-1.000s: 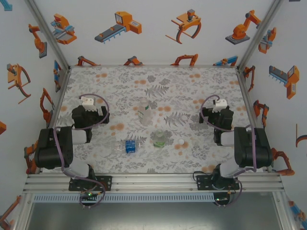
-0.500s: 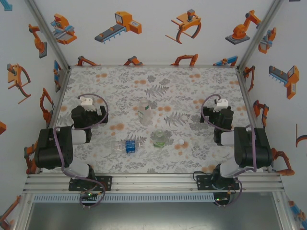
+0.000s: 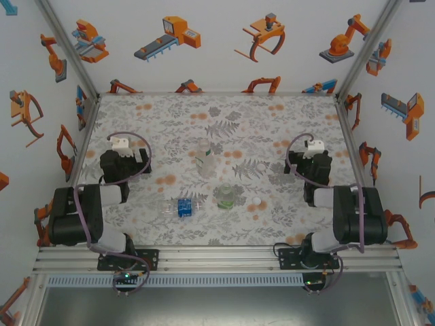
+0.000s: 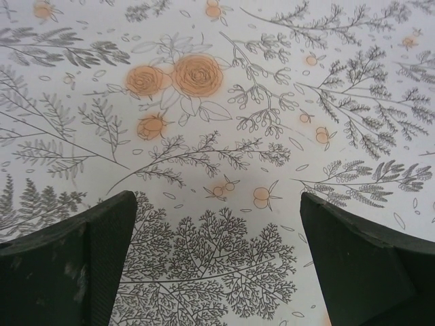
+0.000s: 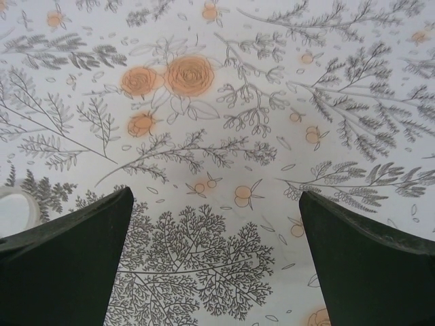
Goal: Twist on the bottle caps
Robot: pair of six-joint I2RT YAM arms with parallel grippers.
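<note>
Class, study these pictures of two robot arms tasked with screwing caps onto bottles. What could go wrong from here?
1. The blue-label bottle lies on its side; it may roll when gripped.
2. The green-tinted bottle and the white-and-green bottle stand free, so a nudge could tip them.
3. The cap beside the green-tinted bottle is small and pale on the patterned table; it is easy to miss or flick away.

No words or numbers are showing clearly enough to read. The lying bottle (image 3: 178, 207) is wearing a blue label and the upright bottle (image 3: 204, 160) a white-and-green one, their print too small to make out.
</note>
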